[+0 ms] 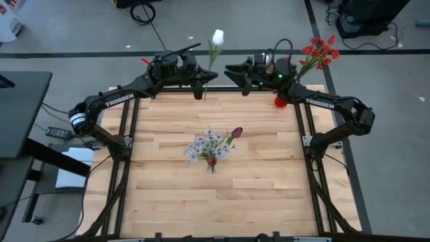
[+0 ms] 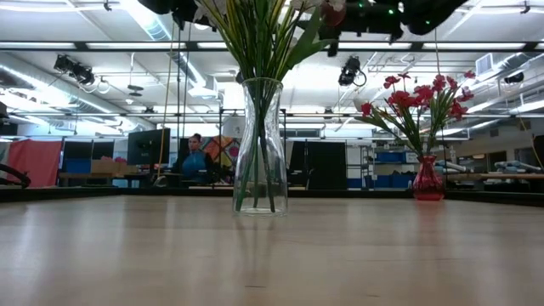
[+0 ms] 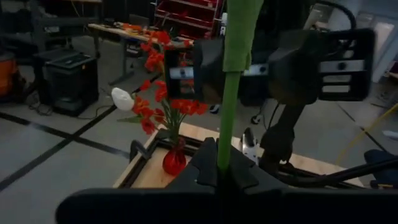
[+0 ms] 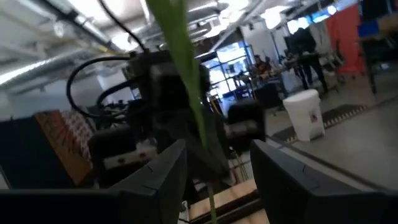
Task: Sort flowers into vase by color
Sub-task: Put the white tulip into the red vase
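My left gripper (image 1: 205, 76) is shut on a white-budded flower (image 1: 216, 37) above the table's far edge. My right gripper (image 1: 232, 70) faces it from the right, open. In the right wrist view the green stem (image 4: 186, 74) shows between its spread fingers (image 4: 166, 180), untouched as far as I can see. A clear glass vase (image 2: 260, 144) stands mid-table with lavender-white sprays (image 1: 205, 144) and a maroon tulip (image 1: 236, 132) in it. A small red vase (image 2: 427, 178) at the far right holds red flowers (image 1: 319, 52). My left gripper pinches the white flower's green stem (image 3: 226, 155) between its two fingers (image 3: 249, 177). The fingers come level from the table's left and lie across the stem. The flower stands upright, bud up, lifted clear of the table.
The clear vase stands in the table's middle (image 1: 211, 161), with bare wood (image 1: 168, 202) around it. The red vase (image 1: 281, 102) stands near the right arm's base. Dark frame rails (image 1: 127, 148) run along both sides of the table. A person (image 2: 195, 157) sits in the room beyond.
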You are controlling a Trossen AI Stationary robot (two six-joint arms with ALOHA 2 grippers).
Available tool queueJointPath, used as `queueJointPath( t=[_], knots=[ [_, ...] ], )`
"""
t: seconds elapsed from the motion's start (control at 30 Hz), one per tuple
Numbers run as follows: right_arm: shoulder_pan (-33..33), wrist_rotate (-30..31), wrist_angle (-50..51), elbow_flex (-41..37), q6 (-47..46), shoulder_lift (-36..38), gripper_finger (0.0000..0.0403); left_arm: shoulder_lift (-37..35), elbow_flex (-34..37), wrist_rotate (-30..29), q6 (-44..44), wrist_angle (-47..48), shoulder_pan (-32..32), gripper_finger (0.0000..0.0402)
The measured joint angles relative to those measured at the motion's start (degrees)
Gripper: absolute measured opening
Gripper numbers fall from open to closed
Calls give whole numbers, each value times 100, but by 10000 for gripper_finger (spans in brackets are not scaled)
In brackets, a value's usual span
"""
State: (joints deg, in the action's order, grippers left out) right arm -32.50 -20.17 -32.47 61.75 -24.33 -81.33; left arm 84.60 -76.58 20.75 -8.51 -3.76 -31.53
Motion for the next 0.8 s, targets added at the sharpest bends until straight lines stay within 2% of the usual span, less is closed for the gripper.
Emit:
queueJointPath(
  t=[0.23,0.4,0.5,0.63,0.77,0.8],
  knots=[
    [105,-211,867,1093,733,-569,185,76,2,-32,-122,-35,79,0],
    [123,-609,905,1592,733,-929,181,83,2,-81,-136,86,140,0],
    [127,-779,964,1794,647,-1087,165,83,2,-221,-121,143,197,0],
    [132,-749,1121,1893,642,-1148,118,83,2,-328,-92,255,243,0],
    [109,-643,1444,1899,675,-1097,31,85,2,-475,-89,369,246,6],
    [93,-633,1531,1897,747,-1071,20,85,2,-519,-90,361,232,12]
  ],
)
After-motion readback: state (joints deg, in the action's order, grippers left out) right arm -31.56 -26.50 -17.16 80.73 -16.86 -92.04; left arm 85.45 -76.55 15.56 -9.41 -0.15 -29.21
